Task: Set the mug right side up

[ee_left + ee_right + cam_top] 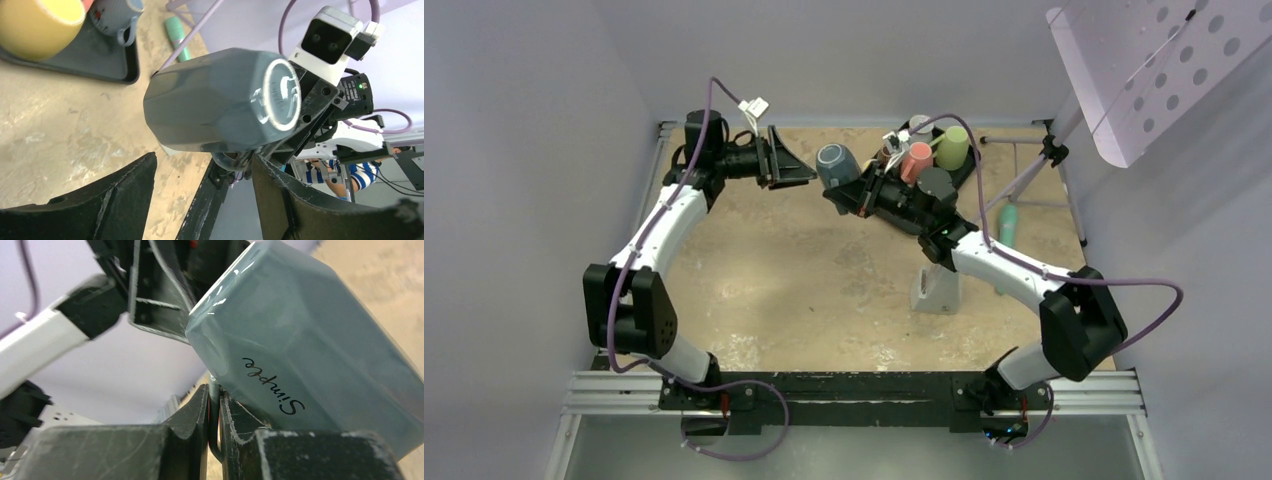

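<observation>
right gripper (214, 415) is pinched tight on the thin handle of the faceted grey-blue ceramic mug (310, 350). the mug is held clear of the beige table (804, 280), tipped on its side, base toward the left gripper (202, 170). left fingers (125, 187) are spread wide, holding nothing, just beside the mug, no contact visible. the dark tray (964, 172) of other mugs sits behind it.

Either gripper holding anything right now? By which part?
Right gripper holds the grey-blue mug, pinched by its handle. Left gripper is open, holding nothing.
</observation>
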{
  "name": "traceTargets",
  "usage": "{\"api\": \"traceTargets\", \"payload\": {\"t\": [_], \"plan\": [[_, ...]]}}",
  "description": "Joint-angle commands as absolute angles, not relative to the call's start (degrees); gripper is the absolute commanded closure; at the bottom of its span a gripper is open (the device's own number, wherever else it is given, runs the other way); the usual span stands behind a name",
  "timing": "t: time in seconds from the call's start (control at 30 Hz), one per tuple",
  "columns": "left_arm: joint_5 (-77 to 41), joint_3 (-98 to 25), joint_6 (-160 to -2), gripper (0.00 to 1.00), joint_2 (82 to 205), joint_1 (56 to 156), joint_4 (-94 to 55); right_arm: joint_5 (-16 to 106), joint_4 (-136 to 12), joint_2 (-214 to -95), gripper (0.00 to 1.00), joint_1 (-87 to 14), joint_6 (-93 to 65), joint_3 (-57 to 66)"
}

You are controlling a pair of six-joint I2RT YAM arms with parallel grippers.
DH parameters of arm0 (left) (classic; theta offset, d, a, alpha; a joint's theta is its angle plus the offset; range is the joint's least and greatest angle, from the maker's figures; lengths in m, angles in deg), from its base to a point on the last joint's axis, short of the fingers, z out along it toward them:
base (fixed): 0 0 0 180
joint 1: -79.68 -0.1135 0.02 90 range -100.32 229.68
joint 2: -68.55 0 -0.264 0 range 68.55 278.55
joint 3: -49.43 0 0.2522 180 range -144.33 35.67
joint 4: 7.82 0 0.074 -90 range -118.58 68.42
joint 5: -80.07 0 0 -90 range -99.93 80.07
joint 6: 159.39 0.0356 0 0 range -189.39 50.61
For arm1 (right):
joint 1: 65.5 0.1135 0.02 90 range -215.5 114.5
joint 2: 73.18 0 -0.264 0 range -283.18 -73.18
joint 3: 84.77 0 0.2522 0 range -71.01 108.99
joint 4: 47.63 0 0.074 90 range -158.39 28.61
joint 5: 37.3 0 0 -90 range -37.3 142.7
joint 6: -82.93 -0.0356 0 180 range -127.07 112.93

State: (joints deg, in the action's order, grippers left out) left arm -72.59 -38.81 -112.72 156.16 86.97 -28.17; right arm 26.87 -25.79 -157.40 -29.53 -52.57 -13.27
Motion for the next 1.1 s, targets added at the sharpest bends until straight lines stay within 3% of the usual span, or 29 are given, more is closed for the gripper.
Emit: {"api": "traceTargets", "payload": {"t": [0.0, 0.3, 0.47, 0.6, 0.83, 1.07], "plan": [[-70.5, -37.6, -102.8, 0.27, 159.1, 87.2, -34.4, 30.5, -23.4, -156.7, 1.0, -29.5, -50.4, -15.7], [-64.9, -41.0, -94.7, 0.27, 160.8, 87.0, -44.4, 34.8, -34.3, -160.3, 1.0, -29.5, -42.1, -13.4], [-59.6, -46.0, -89.5, 0.22, 159.6, 85.2, -51.5, 50.9, -58.2, -161.3, 1.0, -26.1, -19.6, -0.3], [-56.8, -50.2, -87.3, 0.2, 159.2, 83.0, -55.7, 66.0, -66.9, -162.0, 1.0, -20.3, 0.8, 4.6], [-50.6, -62.0, -79.3, 0.17, 157.4, 83.3, -65.4, 90.3, -61.8, -164.2, 1.0, -9.7, 34.7, 0.1], [-41.4, -76.2, -71.7, 0.16, 162.6, 89.6, -80.5, 97.9, -50.5, -167.7, 1.0, -2.9, 54.5, -5.5]]}}
